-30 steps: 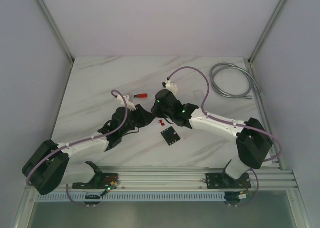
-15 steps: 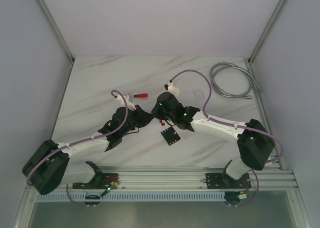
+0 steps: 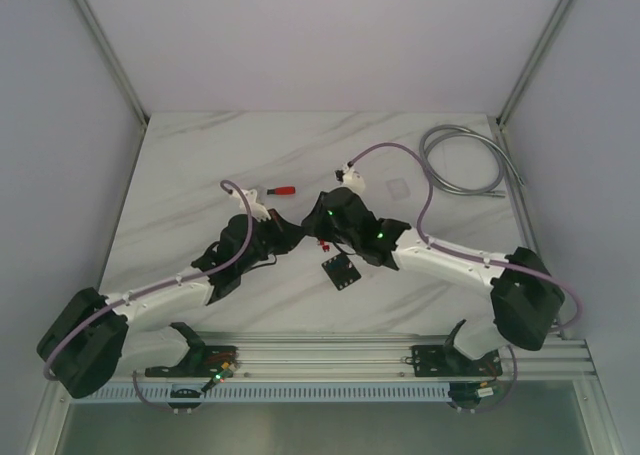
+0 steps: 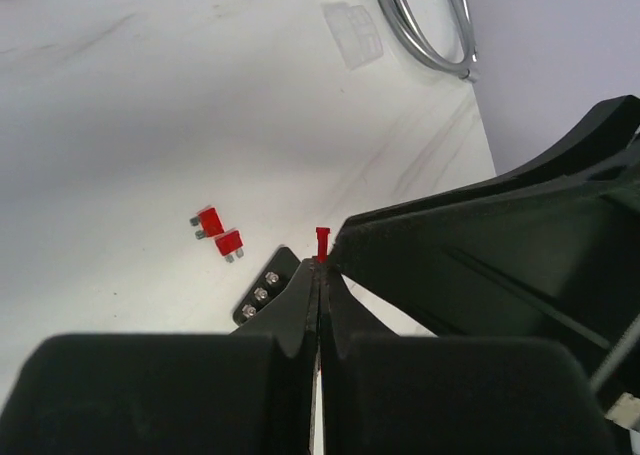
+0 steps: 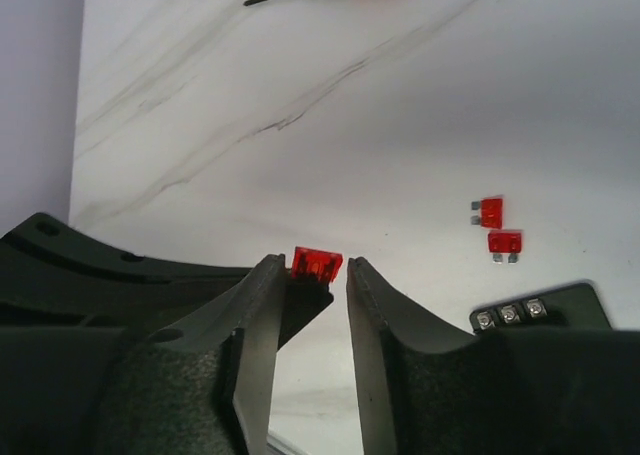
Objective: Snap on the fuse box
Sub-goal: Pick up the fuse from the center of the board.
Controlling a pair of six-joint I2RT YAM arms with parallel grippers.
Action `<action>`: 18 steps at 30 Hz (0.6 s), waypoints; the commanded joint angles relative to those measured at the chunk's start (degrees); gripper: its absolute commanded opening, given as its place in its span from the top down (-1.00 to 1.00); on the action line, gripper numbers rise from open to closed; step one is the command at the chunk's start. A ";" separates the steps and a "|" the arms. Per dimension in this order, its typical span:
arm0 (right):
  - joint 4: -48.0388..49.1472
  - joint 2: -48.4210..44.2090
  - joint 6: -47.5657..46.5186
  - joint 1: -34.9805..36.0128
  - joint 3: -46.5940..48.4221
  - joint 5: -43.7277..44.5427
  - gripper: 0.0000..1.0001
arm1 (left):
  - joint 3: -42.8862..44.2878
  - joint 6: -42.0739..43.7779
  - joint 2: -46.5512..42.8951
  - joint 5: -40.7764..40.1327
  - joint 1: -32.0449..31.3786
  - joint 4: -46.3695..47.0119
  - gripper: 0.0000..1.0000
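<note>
The jaws of the left gripper (image 4: 320, 267) are pressed together on a red fuse (image 4: 321, 241), which is pinched at their very tip and stands out beyond it. The jaws of the right gripper (image 5: 316, 281) are held spread, with a plain gap between them. The same fuse is seen just past their tips, and whether it is touched by them cannot be told.

This pinch is shown by the wrist views alone. In the top view the two grippers are merged into one dark mass near the middle of the table (image 3: 180, 175), and the held fuse is hidden.

The fuse box (image 3: 341, 271) is laid flat on the table at 5 o'clock of that meeting point, near it and gripped by neither arm. Its whole square outline is given only from above; in each wrist view just one corner with three screw heads is caught. A pair of loose red fuses (image 5: 490, 212) is found between the grippers and that corner, apart from both.

Further out, a red-handled screwdriver (image 3: 284, 190) lies at 10 o'clock, a small clear lid (image 3: 398, 187) at 2 o'clock, and a coiled grey cable (image 3: 465, 160) beyond it by the far right corner. The grippers are kept well apart from the side walls and the far edge; a metal rail (image 3: 320, 355) runs along the near edge at 6 o'clock.
</note>
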 commanded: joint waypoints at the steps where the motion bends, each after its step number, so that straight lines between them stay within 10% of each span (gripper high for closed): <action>1: 2.57 -4.30 -1.25 1.04 -1.92 -1.62 0.18 | 1.11 5.39 -2.21 -0.28 0.11 0.03 1.00; 18: 8.12 -26.44 -31.72 -15.92 -10.36 -44.42 -0.08 | 5.41 18.58 -12.51 27.32 0.44 -3.19 1.00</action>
